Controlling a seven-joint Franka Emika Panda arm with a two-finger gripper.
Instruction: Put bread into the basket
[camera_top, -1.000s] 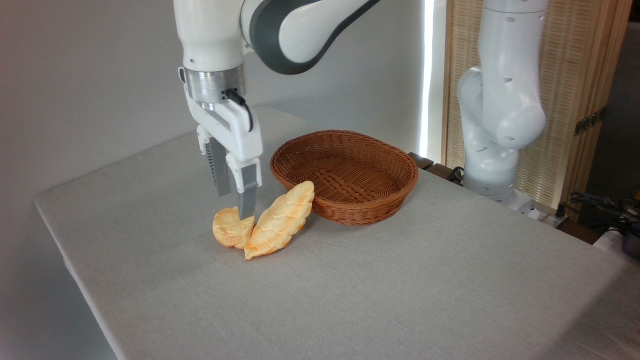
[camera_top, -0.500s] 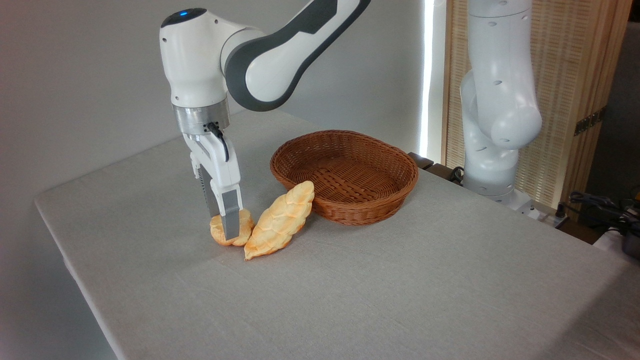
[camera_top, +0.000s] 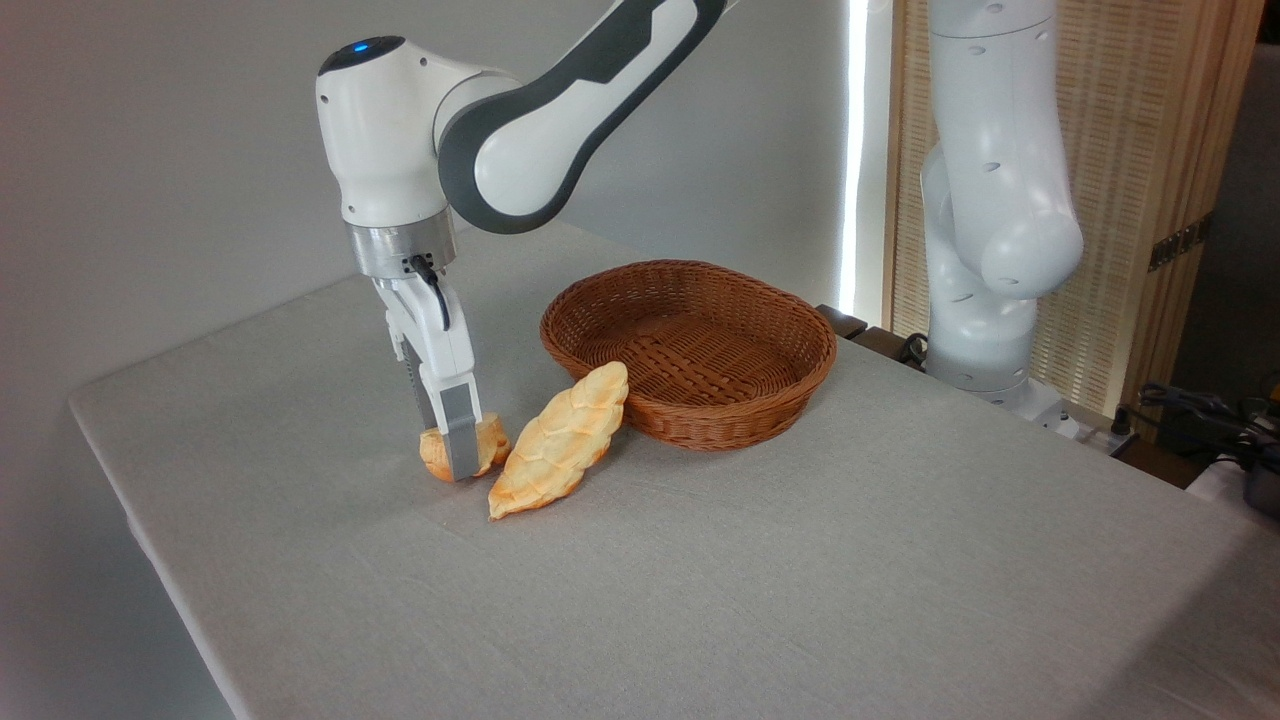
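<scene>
The bread (camera_top: 491, 446), a small golden-tan round bun, sits on the grey table (camera_top: 800, 590) left of the basket. My gripper (camera_top: 447, 456) comes straight down over it, one finger (camera_top: 459, 440) across its near side and the other behind it. The jaws are open around the bun, which rests on the tabletop. The reddish-brown wicker basket (camera_top: 722, 421) stands at the back centre with nothing in it, about a hand's width right of the bun.
A longer braided golden loaf (camera_top: 558, 446) lies right beside the bun, its far tip touching the basket's front wall. My arm's white base column (camera_top: 990, 250) rises at the table's right rear. The table's left edge runs well away from the bun.
The gripper has come down from above the bun, so its fingers now straddle it. The bun looks slightly shifted. The loaf and basket have not moved.
</scene>
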